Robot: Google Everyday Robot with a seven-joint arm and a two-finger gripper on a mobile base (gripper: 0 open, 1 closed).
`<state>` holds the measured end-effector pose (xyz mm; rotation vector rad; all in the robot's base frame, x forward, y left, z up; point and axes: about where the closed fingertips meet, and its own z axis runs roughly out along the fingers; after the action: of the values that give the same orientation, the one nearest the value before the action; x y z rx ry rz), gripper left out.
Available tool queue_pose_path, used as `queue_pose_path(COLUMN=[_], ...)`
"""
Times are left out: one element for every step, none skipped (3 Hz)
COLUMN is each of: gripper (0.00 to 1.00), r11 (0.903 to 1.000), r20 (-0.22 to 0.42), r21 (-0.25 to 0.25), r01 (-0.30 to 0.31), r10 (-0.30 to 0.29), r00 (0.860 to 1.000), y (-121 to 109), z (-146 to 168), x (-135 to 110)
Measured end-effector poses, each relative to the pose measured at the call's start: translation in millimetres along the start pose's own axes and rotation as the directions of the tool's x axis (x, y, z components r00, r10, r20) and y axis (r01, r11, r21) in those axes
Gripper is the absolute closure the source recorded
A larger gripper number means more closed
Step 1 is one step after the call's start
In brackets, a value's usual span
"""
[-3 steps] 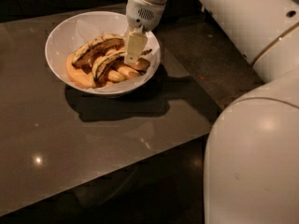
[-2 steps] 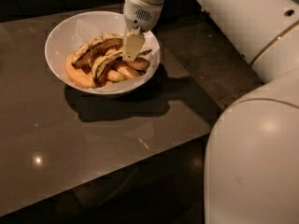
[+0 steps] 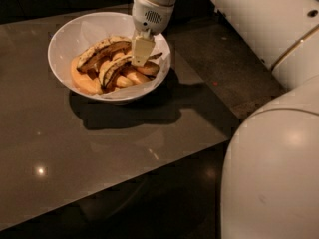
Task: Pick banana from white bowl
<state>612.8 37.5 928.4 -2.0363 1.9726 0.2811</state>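
Pincer [image 3: 140, 59]: reaches down from the far side into the right half of the white bowl, its pale tip low among the fruit.
Pincer state: shut; cannot tell whether it has hold of anything.
Banana [image 3: 112, 69]: pale yellow with a black streak, lying in the middle of the bowl; its right end meets the pincer tip.
White bowl [image 3: 64, 40]: stands on the far part of the bench, upright, casting a dark shadow on its near side.
Darker banana [image 3: 102, 51]: browner, lying just beyond the pale one, running from the left of the bowl towards the pincer.
Orange pieces [image 3: 82, 79]: plump, packed under and around both bananas; some show at the left wall, others to the right below the pincer.
Bench [image 3: 99, 153]: glossy brown top with small light glints near the left.
Arm [image 3: 264, 14]: white, coming in from the far right.
Robot body [image 3: 274, 178]: large white rounded shell filling the near right.
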Motion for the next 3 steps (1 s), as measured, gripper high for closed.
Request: queue_pose_path(gripper=[1.00, 1.00, 1.00], r11=[1.0000, 0.9986, 0.9964], r20=[0.000, 0.055, 0.099], r21=[0.000, 0.052, 0.077], r01=[0.000, 0.003, 0.034], r10=[0.000, -0.006, -0.042], r00=[1.000, 0.998, 0.994], y=[0.0, -1.2, -0.5], z=[-0.1, -13.7, -25.9], x=[0.0, 6.2, 12.8])
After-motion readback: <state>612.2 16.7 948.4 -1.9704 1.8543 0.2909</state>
